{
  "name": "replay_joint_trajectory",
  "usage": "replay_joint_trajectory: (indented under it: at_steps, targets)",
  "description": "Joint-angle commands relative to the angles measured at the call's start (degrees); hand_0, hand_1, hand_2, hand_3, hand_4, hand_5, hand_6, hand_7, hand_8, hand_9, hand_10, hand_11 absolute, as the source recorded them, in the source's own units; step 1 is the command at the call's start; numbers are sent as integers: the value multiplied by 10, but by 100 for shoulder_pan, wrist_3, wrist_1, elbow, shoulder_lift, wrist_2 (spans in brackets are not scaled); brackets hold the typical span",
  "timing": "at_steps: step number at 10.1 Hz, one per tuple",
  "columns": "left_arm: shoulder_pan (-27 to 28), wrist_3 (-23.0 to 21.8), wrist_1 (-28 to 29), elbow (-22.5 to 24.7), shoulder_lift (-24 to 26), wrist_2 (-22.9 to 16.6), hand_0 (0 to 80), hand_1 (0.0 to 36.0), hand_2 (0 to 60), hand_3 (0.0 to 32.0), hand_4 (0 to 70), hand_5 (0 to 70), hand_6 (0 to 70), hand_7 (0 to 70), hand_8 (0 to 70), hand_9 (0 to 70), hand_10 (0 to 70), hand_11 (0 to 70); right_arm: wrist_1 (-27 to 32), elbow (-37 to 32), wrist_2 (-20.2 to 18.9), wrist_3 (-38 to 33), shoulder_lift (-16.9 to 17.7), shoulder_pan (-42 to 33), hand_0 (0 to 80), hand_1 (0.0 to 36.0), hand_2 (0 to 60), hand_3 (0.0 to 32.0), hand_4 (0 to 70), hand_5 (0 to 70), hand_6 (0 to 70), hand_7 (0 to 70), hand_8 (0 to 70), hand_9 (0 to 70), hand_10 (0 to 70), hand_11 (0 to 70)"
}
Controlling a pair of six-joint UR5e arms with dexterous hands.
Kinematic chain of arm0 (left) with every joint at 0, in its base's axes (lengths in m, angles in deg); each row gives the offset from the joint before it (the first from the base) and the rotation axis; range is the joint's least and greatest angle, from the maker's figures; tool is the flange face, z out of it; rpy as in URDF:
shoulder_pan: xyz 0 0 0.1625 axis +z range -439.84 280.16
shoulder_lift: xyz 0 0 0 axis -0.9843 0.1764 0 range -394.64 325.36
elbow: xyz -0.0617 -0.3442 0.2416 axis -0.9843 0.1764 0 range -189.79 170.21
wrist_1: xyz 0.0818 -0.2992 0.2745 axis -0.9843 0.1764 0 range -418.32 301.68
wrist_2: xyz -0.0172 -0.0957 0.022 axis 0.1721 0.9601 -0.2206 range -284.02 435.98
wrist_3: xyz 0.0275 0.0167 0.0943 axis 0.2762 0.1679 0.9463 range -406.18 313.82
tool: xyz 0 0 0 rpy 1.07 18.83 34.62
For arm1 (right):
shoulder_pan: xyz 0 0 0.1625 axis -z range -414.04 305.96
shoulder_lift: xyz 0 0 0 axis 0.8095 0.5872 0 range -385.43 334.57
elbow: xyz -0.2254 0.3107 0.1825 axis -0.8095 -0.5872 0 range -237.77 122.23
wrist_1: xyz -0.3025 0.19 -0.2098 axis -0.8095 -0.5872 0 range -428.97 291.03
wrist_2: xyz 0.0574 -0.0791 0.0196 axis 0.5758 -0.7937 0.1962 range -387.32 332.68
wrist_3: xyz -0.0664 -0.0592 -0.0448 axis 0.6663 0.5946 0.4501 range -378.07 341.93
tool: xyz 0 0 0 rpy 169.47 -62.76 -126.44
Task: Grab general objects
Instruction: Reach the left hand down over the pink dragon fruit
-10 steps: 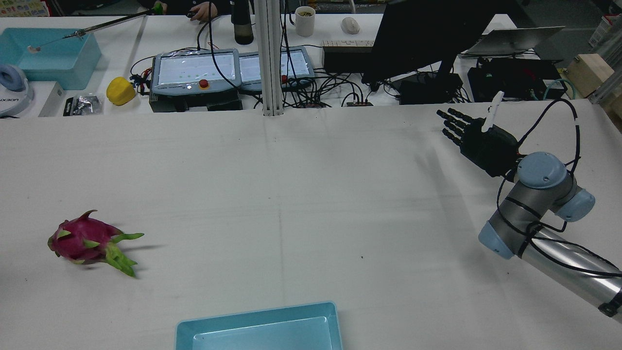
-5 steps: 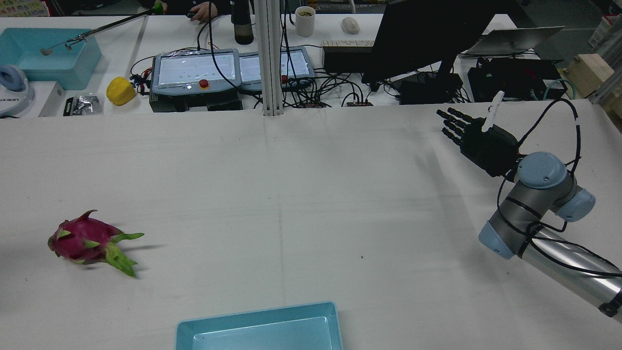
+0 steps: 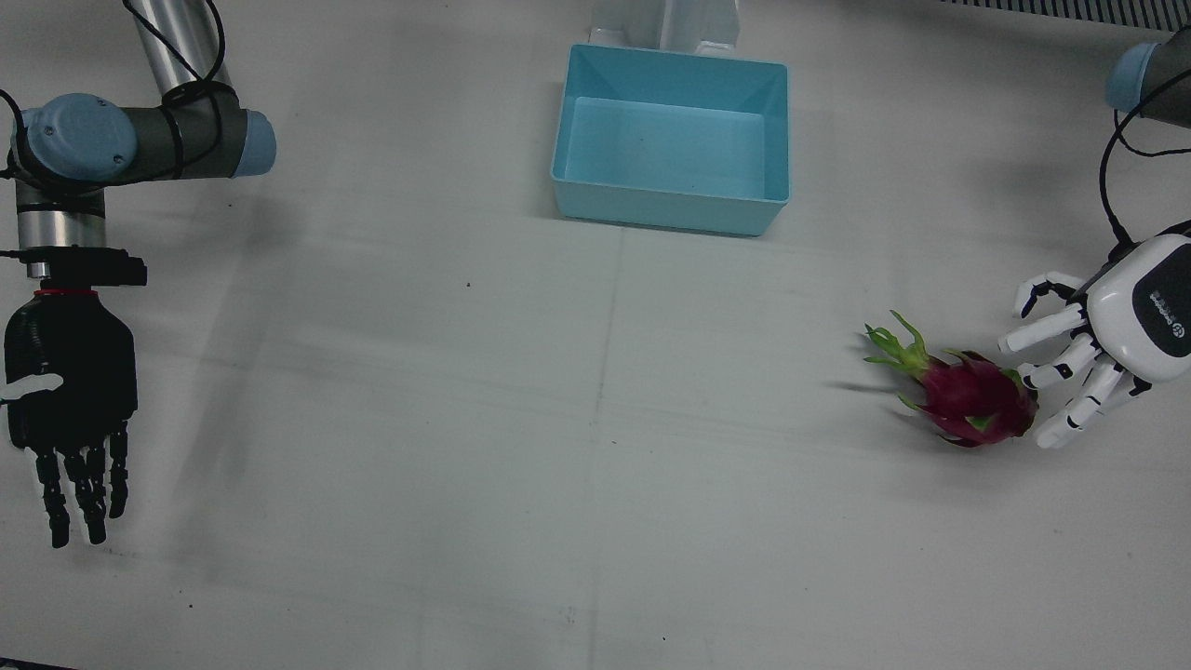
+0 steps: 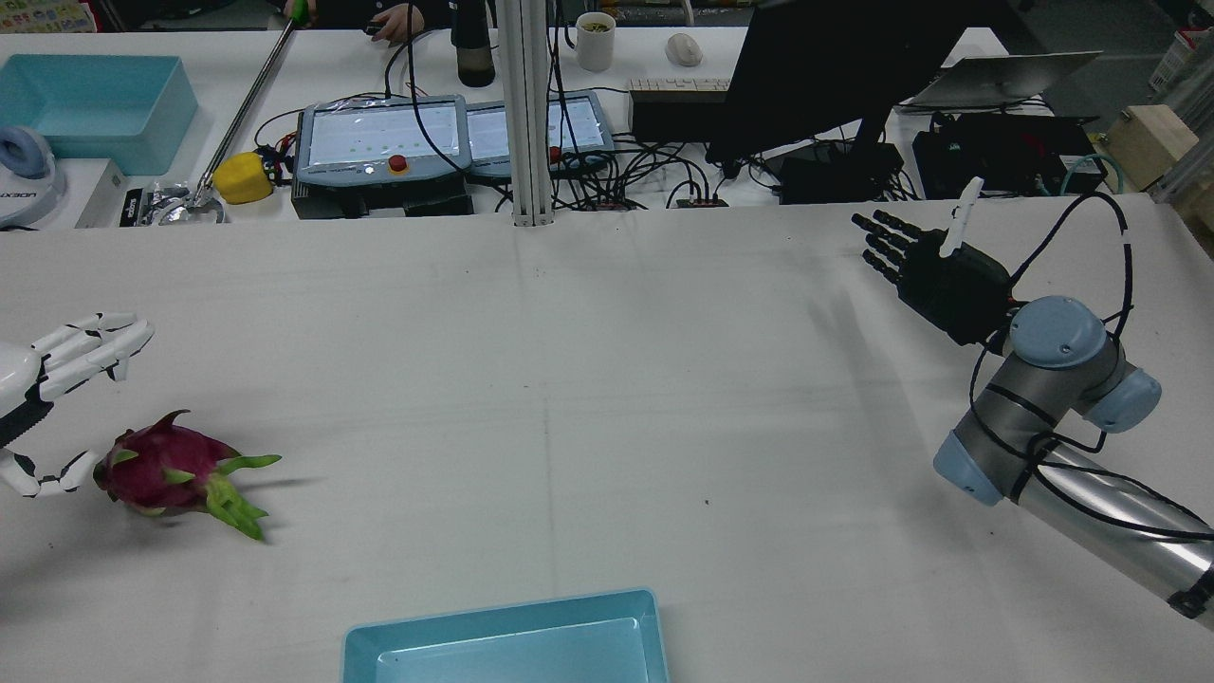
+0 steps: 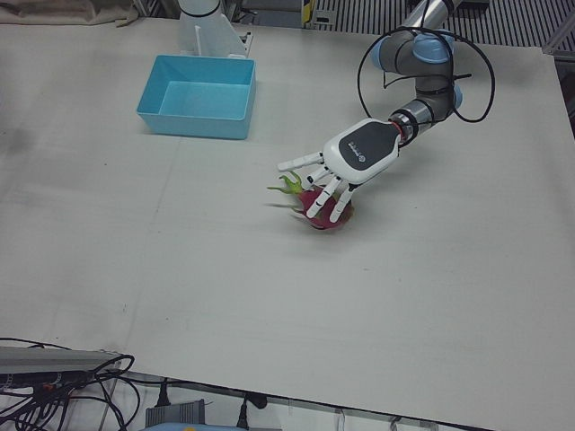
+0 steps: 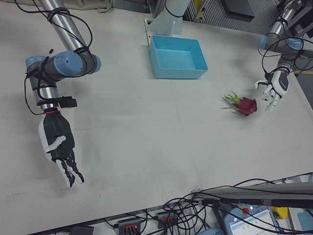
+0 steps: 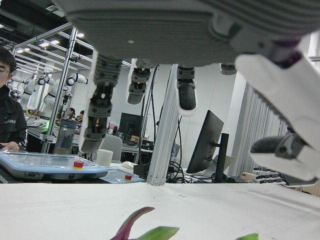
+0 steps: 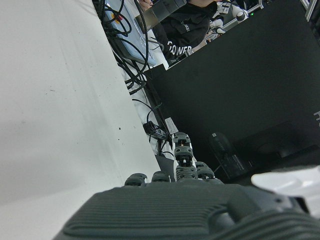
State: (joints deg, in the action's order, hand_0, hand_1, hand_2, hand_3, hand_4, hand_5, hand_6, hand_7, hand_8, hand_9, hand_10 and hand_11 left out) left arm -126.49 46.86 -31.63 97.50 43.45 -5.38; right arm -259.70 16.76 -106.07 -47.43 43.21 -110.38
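A magenta dragon fruit point(image 3: 968, 405) with green leaf tips lies on the white table, near the left arm's side point(image 4: 156, 470). My white left hand point(image 3: 1107, 340) is open. Its fingers spread over and around the fruit's round end point(image 5: 328, 206), with fingertips point(image 4: 57, 471) close to or touching it; no grip is visible. In the left hand view the fingers point(image 7: 100, 115) hang above the green leaf tips point(image 7: 150, 232). My black right hand point(image 3: 70, 409) is open with straight fingers, holds nothing, and hovers far across the table point(image 4: 934, 270).
A light-blue bin point(image 3: 670, 200) stands empty at the robot's edge of the table, between the arms. Beyond the far edge are teach pendants point(image 4: 384, 142), a monitor point(image 4: 816, 76), cables and a metal post point(image 4: 526, 114). A person's grabber stick point(image 4: 247, 104) reaches toward a yellow object point(image 4: 237, 177).
The left hand has come into the rear view from the left and now sits at the dragon fruit. The person's stick swung from the blue box to the yellow object. The right arm stayed still.
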Motion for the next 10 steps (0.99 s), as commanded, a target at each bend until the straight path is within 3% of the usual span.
replay_joint_trajectory:
  at_steps: [1, 2, 3, 4, 5, 6, 8, 9, 10]
  targets:
    - [68, 1002, -796, -155, 488, 41, 194, 206, 600, 320, 0, 0, 0, 97, 0, 9, 0, 0, 0, 0, 0, 0, 0, 0, 0, 0, 0, 0, 0, 0, 0, 0, 0, 0, 0, 0]
    - [60, 1266, -910, -138, 497, 32, 28, 155, 600, 320, 0, 0, 0, 0, 0, 0, 0, 0, 0, 0, 0, 0, 0, 0, 0, 0, 0, 0, 0, 0, 0, 0, 0, 0, 0, 0]
    - [68, 1347, -1007, -129, 488, -3, 0, 65, 506, 320, 0, 0, 0, 0, 0, 0, 0, 0, 0, 0, 0, 0, 0, 0, 0, 0, 0, 0, 0, 0, 0, 0, 0, 0, 0, 0]
    - [68, 1357, -1025, -163, 445, -73, 0, 0, 226, 320, 0, 0, 0, 0, 0, 0, 0, 0, 0, 0, 0, 0, 0, 0, 0, 0, 0, 0, 0, 0, 0, 0, 0, 0, 0, 0]
    - [77, 1427, -1078, -216, 436, -221, 0, 0, 31, 320, 0, 0, 0, 0, 0, 0, 0, 0, 0, 0, 0, 0, 0, 0, 0, 0, 0, 0, 0, 0, 0, 0, 0, 0, 0, 0]
    - [86, 1627, -1165, -217, 436, -336, 0, 0, 0, 320, 0, 0, 0, 0, 0, 0, 0, 0, 0, 0, 0, 0, 0, 0, 0, 0, 0, 0, 0, 0, 0, 0, 0, 0, 0, 0]
    - [138, 1848, -1464, -199, 444, -425, 0, 0, 2, 320, 0, 0, 0, 0, 0, 0, 0, 0, 0, 0, 0, 0, 0, 0, 0, 0, 0, 0, 0, 0, 0, 0, 0, 0, 0, 0]
    - [417, 2101, -1648, -155, 453, -407, 0, 0, 205, 320, 0, 0, 0, 0, 0, 0, 0, 0, 0, 0, 0, 0, 0, 0, 0, 0, 0, 0, 0, 0, 0, 0, 0, 0, 0, 0]
    - [629, 2330, -1728, -155, 497, -355, 0, 0, 325, 320, 0, 0, 0, 0, 0, 0, 0, 0, 0, 0, 0, 0, 0, 0, 0, 0, 0, 0, 0, 0, 0, 0, 0, 0, 0, 0]
